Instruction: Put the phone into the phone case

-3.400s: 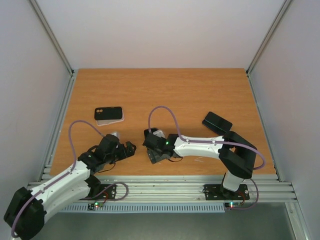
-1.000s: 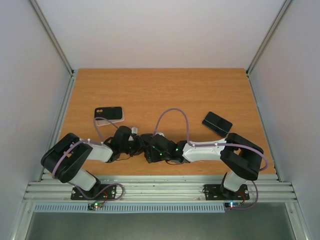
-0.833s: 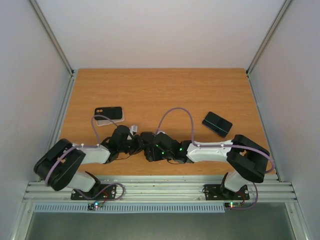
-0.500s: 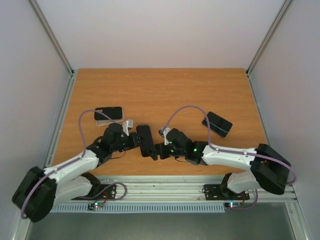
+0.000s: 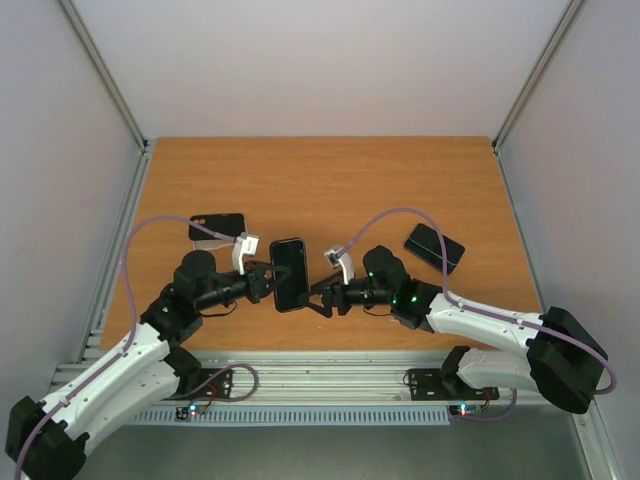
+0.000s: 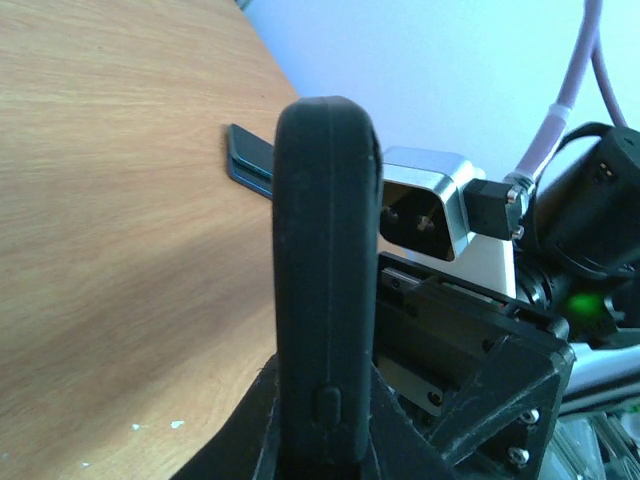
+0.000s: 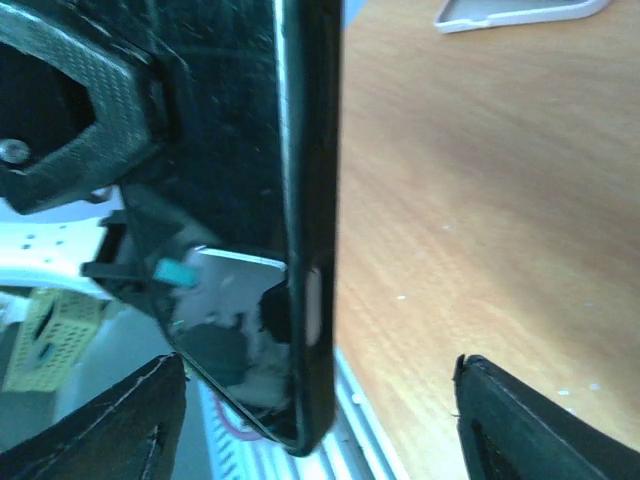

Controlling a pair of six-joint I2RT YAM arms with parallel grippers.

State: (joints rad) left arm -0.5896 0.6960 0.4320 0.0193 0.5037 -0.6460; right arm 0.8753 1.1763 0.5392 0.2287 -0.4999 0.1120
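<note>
A black phone (image 5: 289, 273) hangs above the table's near middle, screen up in the top view. Its glossy screen (image 7: 240, 200) reflects in the right wrist view. A matte black phone case edge with a button bump (image 6: 327, 300) seems to wrap it. My left gripper (image 5: 263, 282) is shut on the phone's left long edge, and its fingers (image 6: 395, 440) press both faces. On the phone's right side my right gripper (image 5: 322, 294) is open, and its fingertips (image 7: 545, 420) stand apart from the phone, which lies between them.
A black case on a white one (image 5: 217, 228) lies at the left; its white rim (image 7: 520, 12) shows in the right wrist view. A dark slab (image 5: 434, 248) with a teal edge lies to the right, also visible (image 6: 248, 158) behind the phone. An aluminium rail (image 5: 320, 378) lines the near edge.
The left gripper has closed on the phone, which the right gripper lifted from near the front edge. The right gripper has let go and drawn back slightly to the right.
</note>
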